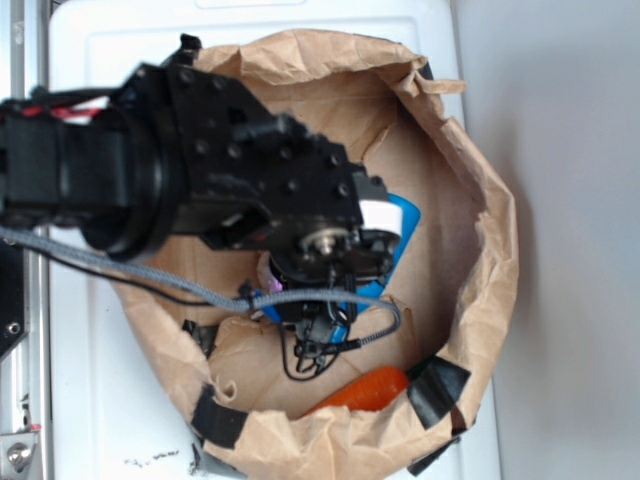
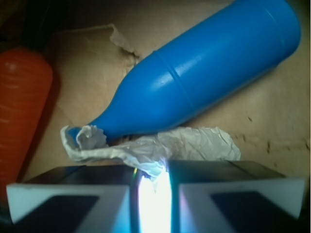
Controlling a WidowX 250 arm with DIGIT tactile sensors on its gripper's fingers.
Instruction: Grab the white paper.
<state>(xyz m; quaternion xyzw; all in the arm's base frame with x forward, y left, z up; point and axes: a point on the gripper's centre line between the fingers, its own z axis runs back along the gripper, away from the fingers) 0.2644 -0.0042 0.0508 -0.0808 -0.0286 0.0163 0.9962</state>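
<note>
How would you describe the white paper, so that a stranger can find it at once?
Look inside the large brown paper bag, at the blue bottle lying on its floor. The white paper lies crumpled against the bottle's narrow end, just ahead of the hand. It alone is pale and wrinkled; the orange object beside it is ridged.

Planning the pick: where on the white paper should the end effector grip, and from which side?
Grip the white paper along its near crumpled edge, coming from above on the side away from the blue bottle. It lies flat against the bottle's neck, so the far side is blocked.
</note>
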